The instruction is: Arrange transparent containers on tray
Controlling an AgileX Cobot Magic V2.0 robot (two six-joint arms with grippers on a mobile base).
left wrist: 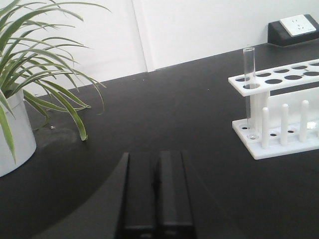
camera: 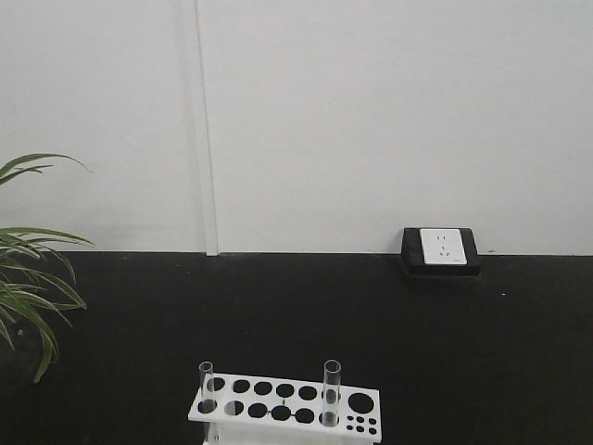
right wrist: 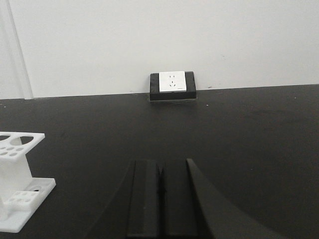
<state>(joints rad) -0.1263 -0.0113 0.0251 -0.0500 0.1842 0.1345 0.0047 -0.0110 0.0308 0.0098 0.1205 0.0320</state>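
In the front view a spider plant [camera: 28,278] leans in at 9 o'clock over the black bench [camera: 139,334]. At 6 o'clock stands a white test tube rack [camera: 283,408], its top plate pierced with rows of round holes. The left test tube [camera: 206,385] stands upright in a hole at the rack's left end, near 7 o'clock. The right test tube [camera: 331,389] stands upright further along the plate, just right of 6 o'clock, with open holes between the two. A wall socket [camera: 441,247] in a black housing sits at 3 o'clock, where the bench meets the white wall.

From the left wrist, the plant's white pot [left wrist: 12,134] sits at 9 o'clock. The left gripper [left wrist: 156,159] is at 6 o'clock over bare bench, its jaws clenched together on nothing. At 2 o'clock the left test tube [left wrist: 248,74] passes through the top plate, its rounded bottom resting in the rack's base beside a row of white pegs.

From the right wrist, a corner of the rack [right wrist: 15,174] shows at 8 o'clock. The right gripper [right wrist: 160,167] is at 6 o'clock, jaws pressed together and holding nothing. The socket [right wrist: 171,84] lies at 12 o'clock.
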